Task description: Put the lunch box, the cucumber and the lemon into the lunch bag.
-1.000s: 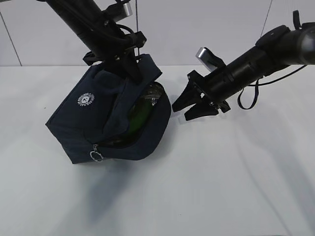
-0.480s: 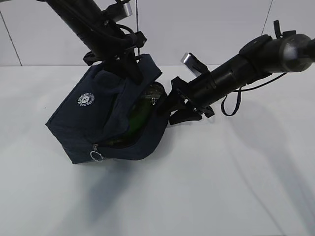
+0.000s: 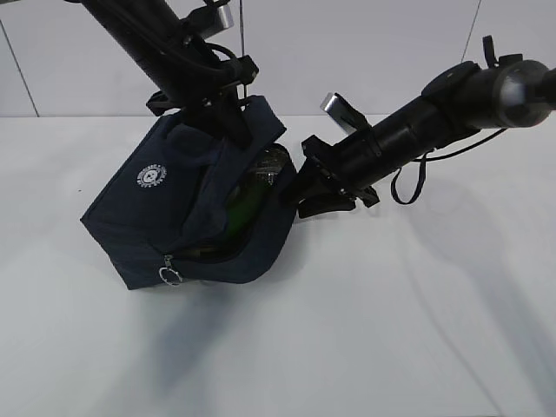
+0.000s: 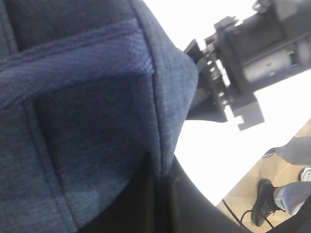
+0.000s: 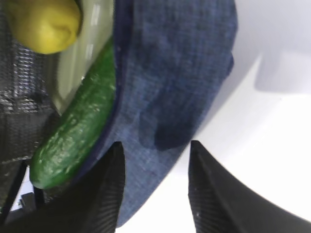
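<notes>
One lunch bag (image 3: 187, 213), one cucumber (image 5: 75, 124), one lemon (image 5: 43, 22), one lunch box (image 5: 85, 53) and two arms appear on a white bench (image 3: 373, 330).

The lunch bag, dark navy with a round white logo (image 3: 152, 177) and a metal ring pull (image 3: 169, 277) at the low end of its zipper, is tilted, its lower left corner on the bench and its upper edge lifted. The left gripper (image 3: 228, 117) comes down onto that upper edge beside a handle strap (image 4: 73, 46); its fingers are clenched, pressed against the fabric, though the contact itself is hidden behind cloth in the left wrist view.

The bag's mouth faces right and gapes. Inside, against the silver lining (image 5: 19, 97), lie the cucumber along the lower rim, the lemon above it, and between them a pale translucent edge of the lunch box.

The right gripper (image 3: 306, 187) meets the bag's right rim flap (image 5: 170, 73). Its two fingers (image 5: 109, 194) stand apart with the flap's edge lying between them; whether they pinch the cloth cannot be told.

The bench is bare to the right of and in front of the bag. In the left wrist view the bench edge (image 4: 214, 194) shows, with a floor and a bystander's shoes (image 4: 262, 194) beyond.
</notes>
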